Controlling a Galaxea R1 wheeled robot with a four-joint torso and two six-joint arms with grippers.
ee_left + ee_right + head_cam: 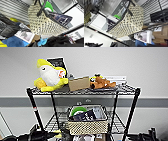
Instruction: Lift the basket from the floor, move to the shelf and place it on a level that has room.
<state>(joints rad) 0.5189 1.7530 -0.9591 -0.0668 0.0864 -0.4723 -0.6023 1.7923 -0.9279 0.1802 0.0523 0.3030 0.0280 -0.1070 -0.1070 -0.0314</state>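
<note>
Here's the shelf (83,92), the black wire rack spanning the middle of the head view against a pale wall. Its top tier is crowded: a yellow plush (51,74) at upper left, a brown cardboard box (79,83) centre, an orange toy (102,82) to the right. Below that, the level (117,124) second from top, and the basket (87,120) sits on its wires at lower centre, long side facing us, loaded with a green disc (78,110) and dark packets. Bare grid shows either side of it, so there's room. The left arm (32,135) pokes in at lower left, the right arm (142,136) at lower right, basket squarely between them, neither clearly nearer. Jaws? Can't tell on either side whether they're released or clenched.
</note>
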